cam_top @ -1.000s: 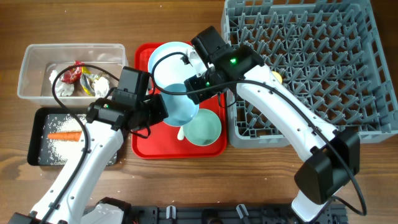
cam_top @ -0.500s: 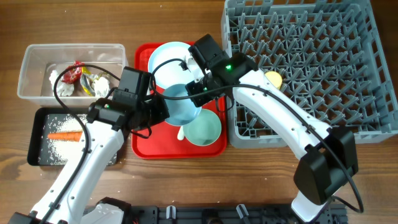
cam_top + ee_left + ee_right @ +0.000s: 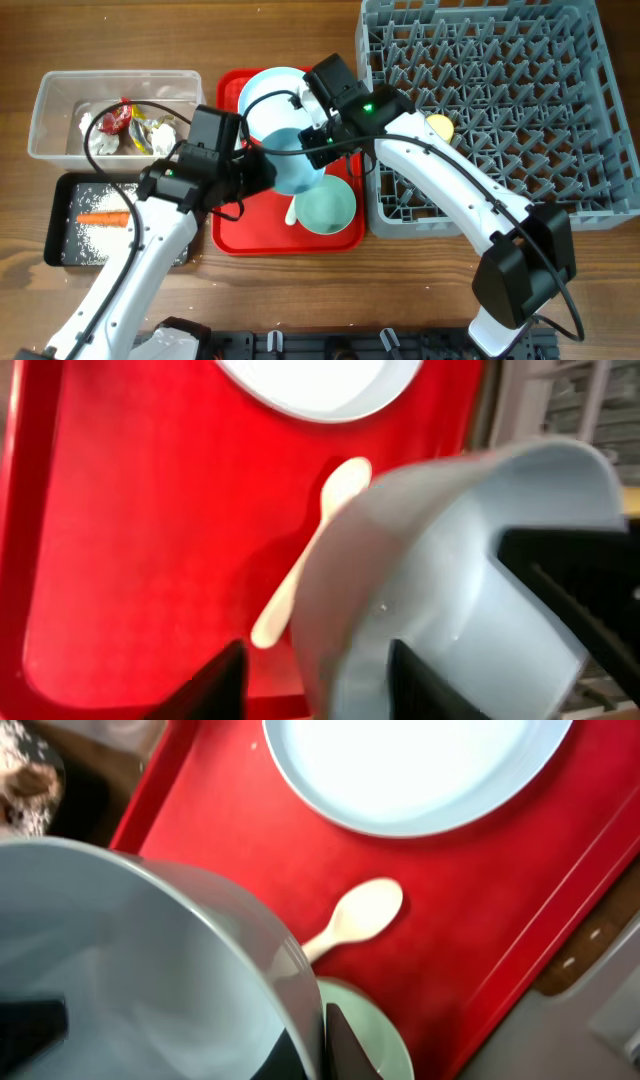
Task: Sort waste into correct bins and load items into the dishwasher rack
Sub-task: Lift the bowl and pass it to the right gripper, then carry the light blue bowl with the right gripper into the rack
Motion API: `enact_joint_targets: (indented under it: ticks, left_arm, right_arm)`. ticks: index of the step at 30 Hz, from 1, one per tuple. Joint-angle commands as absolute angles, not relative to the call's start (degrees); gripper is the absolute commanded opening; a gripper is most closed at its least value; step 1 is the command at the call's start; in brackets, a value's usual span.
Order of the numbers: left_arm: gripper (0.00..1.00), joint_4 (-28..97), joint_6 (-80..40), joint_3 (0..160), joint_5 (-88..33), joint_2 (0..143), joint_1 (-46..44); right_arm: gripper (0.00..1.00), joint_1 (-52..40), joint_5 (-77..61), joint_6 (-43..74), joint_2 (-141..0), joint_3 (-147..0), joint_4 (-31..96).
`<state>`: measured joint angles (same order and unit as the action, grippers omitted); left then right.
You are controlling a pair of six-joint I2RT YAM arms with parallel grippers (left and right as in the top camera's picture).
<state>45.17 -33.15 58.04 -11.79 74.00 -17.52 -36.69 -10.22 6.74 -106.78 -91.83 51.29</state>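
Note:
A pale blue-green bowl [image 3: 295, 172] hangs tilted over the red tray [image 3: 232, 235]. My right gripper [image 3: 318, 150] is shut on its far rim; in the right wrist view the fingers [image 3: 345, 1045] pinch the bowl's [image 3: 150, 970] wall. My left gripper [image 3: 262, 172] is open, its jaws standing either side of the near rim of the bowl [image 3: 450, 580] with a gap. Still on the tray are the plate [image 3: 270, 95], a second bowl [image 3: 328, 208] and the white spoon [image 3: 310, 550]. A yellow cup [image 3: 437, 126] sits in the grey rack [image 3: 500, 100].
A clear tub [image 3: 60, 95] at the left holds tissue and wrappers. In front of it a black tray [image 3: 60, 245] holds a carrot [image 3: 103, 217] and rice grains. Both arms cross above the red tray, and the rack fills the right side.
My left gripper has opened off the bowl's near rim. My right gripper has closed on the far rim. The bowl has barely moved.

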Motion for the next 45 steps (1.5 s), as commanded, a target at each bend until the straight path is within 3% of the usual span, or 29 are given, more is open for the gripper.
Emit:
enact_joint_targets:
  ticks: [1, 6, 9, 10, 19, 22, 26, 36, 45]
  left_arm:
    - [0.61, 44.51, -31.94, 59.40, -11.49, 70.04, -16.45]
    - [0.73, 44.58, -31.70, 59.40, -10.85, 67.90, -12.12]
    - [0.96, 44.56, -31.75, 59.40, -10.85, 67.48, -10.15]
    - [1.00, 44.56, -31.75, 59.40, -10.85, 67.48, -9.87]
    - [1.00, 44.58, -31.77, 59.37, -10.85, 67.48, -9.74]
    - [1.00, 44.56, -31.79, 59.37, -10.85, 67.51, -9.74]
    - [1.00, 44.58, -31.79, 59.37, -10.85, 67.48, -9.74]
    - [1.00, 44.58, -31.77, 59.37, -10.85, 67.51, -9.74]
    - [1.00, 44.58, -31.77, 59.37, -10.85, 67.48, -9.74]
  right_arm:
    - [0.04, -36.34, -9.85, 8.23, -107.53, -91.48, 49.04]
    - [0.04, -34.15, -9.30, 8.97, -107.46, -91.55, 47.18]
    - [0.04, -31.33, -4.12, 8.95, -107.35, -91.70, 46.13]
    - [0.04, -30.39, -2.33, 8.95, -107.22, -91.92, 45.80]
    - [0.04, -21.67, 20.47, 0.54, -105.86, -95.53, 34.57]
    - [0.04, -20.53, 29.08, -10.46, -105.91, -95.48, 26.06]
    - [0.04, -19.40, 29.76, -27.68, -106.85, -94.21, 14.00]
    - [0.04, -14.90, 42.33, -55.13, -118.83, -93.41, -6.20]
    - [0.04, -14.68, 44.62, -56.55, -123.90, -93.34, -6.35]
